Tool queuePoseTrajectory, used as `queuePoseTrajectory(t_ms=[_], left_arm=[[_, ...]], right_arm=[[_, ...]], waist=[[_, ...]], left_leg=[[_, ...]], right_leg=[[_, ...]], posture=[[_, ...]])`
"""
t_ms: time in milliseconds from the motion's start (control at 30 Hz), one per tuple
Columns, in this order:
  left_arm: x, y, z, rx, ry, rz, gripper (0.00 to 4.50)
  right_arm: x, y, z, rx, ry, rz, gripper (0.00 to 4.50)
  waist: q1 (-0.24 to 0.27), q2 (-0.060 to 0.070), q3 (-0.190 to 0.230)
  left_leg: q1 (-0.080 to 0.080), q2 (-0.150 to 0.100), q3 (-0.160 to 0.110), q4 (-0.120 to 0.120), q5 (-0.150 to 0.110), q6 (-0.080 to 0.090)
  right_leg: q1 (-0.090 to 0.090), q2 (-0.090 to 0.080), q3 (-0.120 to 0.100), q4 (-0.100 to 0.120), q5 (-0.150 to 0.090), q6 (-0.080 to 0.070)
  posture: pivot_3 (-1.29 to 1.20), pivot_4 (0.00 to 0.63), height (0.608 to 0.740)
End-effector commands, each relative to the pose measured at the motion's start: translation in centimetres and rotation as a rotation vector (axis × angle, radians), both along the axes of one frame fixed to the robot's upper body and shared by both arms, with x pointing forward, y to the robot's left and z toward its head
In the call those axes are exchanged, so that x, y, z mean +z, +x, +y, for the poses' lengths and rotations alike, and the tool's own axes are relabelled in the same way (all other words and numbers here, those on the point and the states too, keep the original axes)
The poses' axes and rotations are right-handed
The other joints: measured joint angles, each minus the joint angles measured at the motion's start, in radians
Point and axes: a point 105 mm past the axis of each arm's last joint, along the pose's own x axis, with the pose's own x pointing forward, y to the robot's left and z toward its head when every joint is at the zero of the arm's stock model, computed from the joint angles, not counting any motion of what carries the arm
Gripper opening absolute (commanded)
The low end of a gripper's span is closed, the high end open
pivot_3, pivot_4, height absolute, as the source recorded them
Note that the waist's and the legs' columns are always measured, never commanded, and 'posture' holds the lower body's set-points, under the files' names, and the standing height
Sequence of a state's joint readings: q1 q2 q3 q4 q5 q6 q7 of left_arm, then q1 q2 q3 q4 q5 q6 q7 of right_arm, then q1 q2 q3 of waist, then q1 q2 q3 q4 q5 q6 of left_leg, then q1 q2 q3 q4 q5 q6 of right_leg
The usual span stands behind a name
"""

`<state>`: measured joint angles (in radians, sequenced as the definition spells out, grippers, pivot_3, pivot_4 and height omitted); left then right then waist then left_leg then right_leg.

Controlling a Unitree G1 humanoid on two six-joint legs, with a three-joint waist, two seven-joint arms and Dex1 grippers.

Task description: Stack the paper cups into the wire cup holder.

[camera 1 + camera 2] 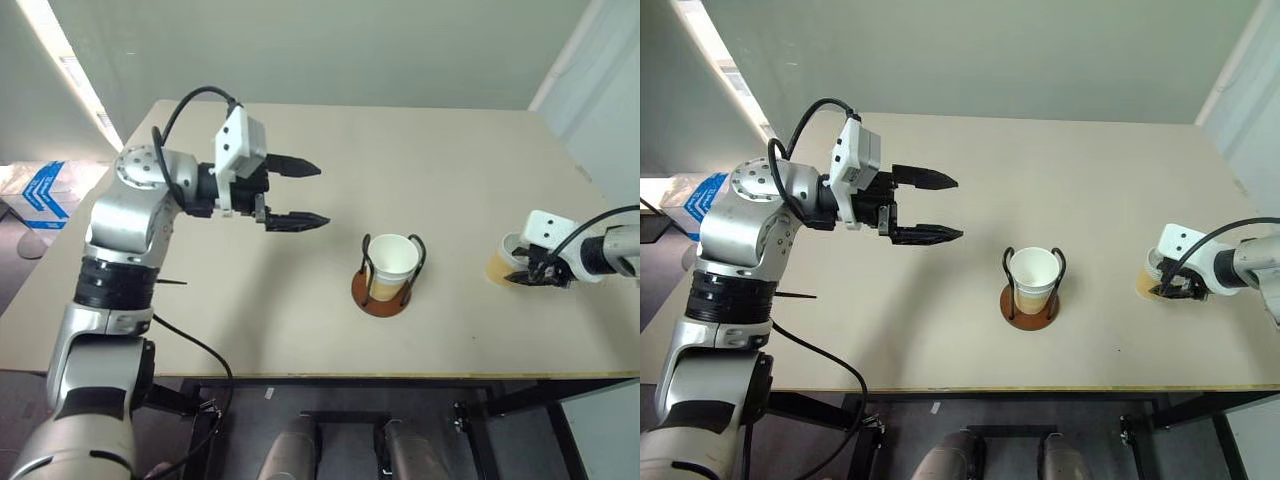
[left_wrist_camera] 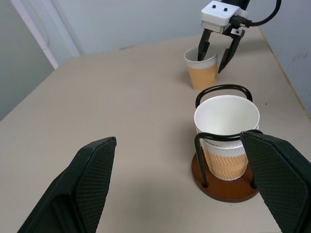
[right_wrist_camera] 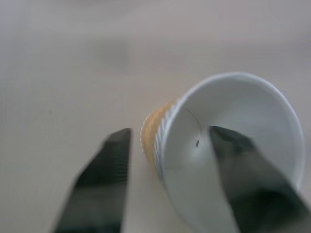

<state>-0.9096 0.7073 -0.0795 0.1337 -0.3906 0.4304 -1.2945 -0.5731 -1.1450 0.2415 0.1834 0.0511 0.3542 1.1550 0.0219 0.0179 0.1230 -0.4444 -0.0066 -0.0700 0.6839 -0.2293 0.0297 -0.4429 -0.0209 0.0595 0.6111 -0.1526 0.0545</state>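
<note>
The wire cup holder stands mid-table on its reddish-brown disc base. Two paper cups sit nested in it, upright, rims about level with the tops of the wire loops. A third paper cup stands alone near the table's right edge. My right gripper comes down on that cup and straddles its wall, one finger inside the mouth and one outside, with small gaps still showing. My left gripper hovers open above the table, left of the holder and pointing toward it, holding nothing.
The beige table runs wide around the holder. Its front edge lies close below the holder, and its right edge is just past the lone cup. A blue and white bag lies on the floor far left.
</note>
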Motion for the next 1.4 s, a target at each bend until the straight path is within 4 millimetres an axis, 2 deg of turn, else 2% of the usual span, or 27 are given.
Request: queuePoseTrajectory(t_ms=[33,133,167,233,333,400,433,500,567,600,733,867,1133,1400], left_arm=[[1.1,-0.5,0.5,0.010,-0.009,-0.046,4.50],[0.8,-0.8,0.9,0.002,0.001,-0.034,4.50],[0.7,-0.9,1.0,-0.004,0.005,-0.028,4.50],[0.3,-1.2,1.4,-0.020,0.006,-0.006,4.50],[-0.2,-1.8,2.0,-0.051,-0.007,0.037,4.50],[0.0,-2.0,2.0,-0.064,-0.035,0.060,4.50],[0.1,-2.0,2.0,-0.065,-0.043,0.066,4.50],[-0.2,-1.9,1.9,-0.067,-0.036,0.072,4.50],[-0.5,-1.7,1.7,-0.072,-0.030,0.076,4.50],[-0.6,-1.6,1.5,-0.074,-0.029,0.078,4.50],[-0.7,-1.4,0.9,-0.093,-0.017,0.077,4.50],[-0.7,-1.1,0.5,-0.104,-0.002,0.071,4.50],[-0.9,-0.9,0.4,-0.101,0.010,0.061,4.50],[-0.7,-0.8,0.5,-0.089,0.011,0.055,4.50]], right_arm=[[1.1,0.3,0.2,0.038,-0.015,-0.038,1.31],[1.5,0.1,0.3,0.051,0.004,-0.039,0.27],[1.8,-0.1,0.4,0.061,0.017,-0.039,0.05],[3.0,-0.5,0.6,0.079,0.043,-0.044,0.05],[6.7,-1.8,2.2,0.141,0.109,-0.071,0.05],[10.0,-3.3,4.7,0.229,0.143,-0.102,0.05],[10.8,-3.8,5.5,0.255,0.151,-0.107,0.05],[13.0,-5.2,8.6,0.365,0.194,-0.127,0.05],[14.5,-6.6,11.7,0.477,0.231,-0.124,0.05],[14.7,-7.0,12.5,0.508,0.233,-0.120,0.05],[14.2,-7.3,15.2,0.623,0.179,-0.093,0.05],[12.9,-6.6,16.8,0.688,0.128,-0.078,0.05],[11.1,-5.1,17.5,0.724,0.073,-0.065,0.05],[9.5,-5.0,17.9,0.764,0.045,-0.027,0.05]], waist=[[0.000,0.000,0.000],[-0.001,0.000,0.000],[-0.001,0.000,0.000],[-0.001,0.000,0.000],[-0.003,0.001,0.001],[-0.003,0.002,0.001],[-0.004,0.002,0.001],[-0.007,0.002,0.001],[-0.010,0.001,0.001],[-0.011,0.001,0.001],[-0.010,0.000,0.000],[-0.011,0.000,0.001],[-0.012,0.000,0.001],[-0.012,0.000,0.001]], left_leg=[[0.000,0.000,0.000,0.000,0.000,0.000],[0.000,0.000,0.000,-0.001,0.000,0.000],[0.000,0.000,0.000,-0.001,0.000,0.000],[0.000,0.000,0.000,-0.002,0.000,0.000],[0.000,0.000,0.000,-0.002,0.000,-0.001],[-0.001,0.000,0.001,-0.003,0.000,-0.002],[-0.001,0.000,0.001,-0.004,0.000,-0.002],[0.000,0.000,0.001,-0.005,0.001,-0.004],[0.000,0.000,0.000,-0.006,0.002,-0.005],[0.000,0.000,0.000,-0.006,0.002,-0.005],[0.001,0.001,-0.003,-0.005,0.002,-0.006],[0.000,0.000,-0.003,-0.004,0.002,-0.005],[-0.001,0.001,-0.003,-0.005,0.002,-0.006],[-0.001,0.001,-0.003,-0.006,0.002,-0.006]], right_leg=[[0.000,0.000,0.000,0.000,0.000,0.000],[0.000,0.000,0.000,0.000,-0.001,-0.002],[0.000,0.000,0.000,0.000,-0.001,-0.003],[0.000,0.000,0.000,0.000,-0.002,-0.004],[-0.001,0.000,0.000,0.000,-0.004,-0.008],[-0.002,0.000,0.000,0.000,-0.006,-0.011],[-0.002,0.000,0.000,0.000,-0.007,-0.012],[-0.002,0.001,0.000,0.000,-0.008,-0.015],[-0.002,0.001,0.000,0.000,-0.009,-0.016],[-0.002,0.002,0.000,0.000,-0.010,-0.017],[-0.002,0.003,-0.001,0.000,-0.010,-0.018],[-0.003,0.002,0.000,0.001,-0.010,-0.019],[-0.005,0.002,-0.001,0.002,-0.009,-0.019],[-0.005,0.002,-0.001,0.002,-0.009,-0.019]], posture=[[0.00,0.150,0.740],[0.00,0.150,0.740],[0.00,0.150,0.740],[0.00,0.150,0.740],[0.00,0.150,0.740],[0.00,0.150,0.740],[0.00,0.150,0.740],[0.00,0.150,0.740],[0.00,0.150,0.740],[0.00,0.150,0.740],[0.00,0.150,0.740],[0.00,0.150,0.740],[0.00,0.150,0.740],[0.00,0.150,0.740]])
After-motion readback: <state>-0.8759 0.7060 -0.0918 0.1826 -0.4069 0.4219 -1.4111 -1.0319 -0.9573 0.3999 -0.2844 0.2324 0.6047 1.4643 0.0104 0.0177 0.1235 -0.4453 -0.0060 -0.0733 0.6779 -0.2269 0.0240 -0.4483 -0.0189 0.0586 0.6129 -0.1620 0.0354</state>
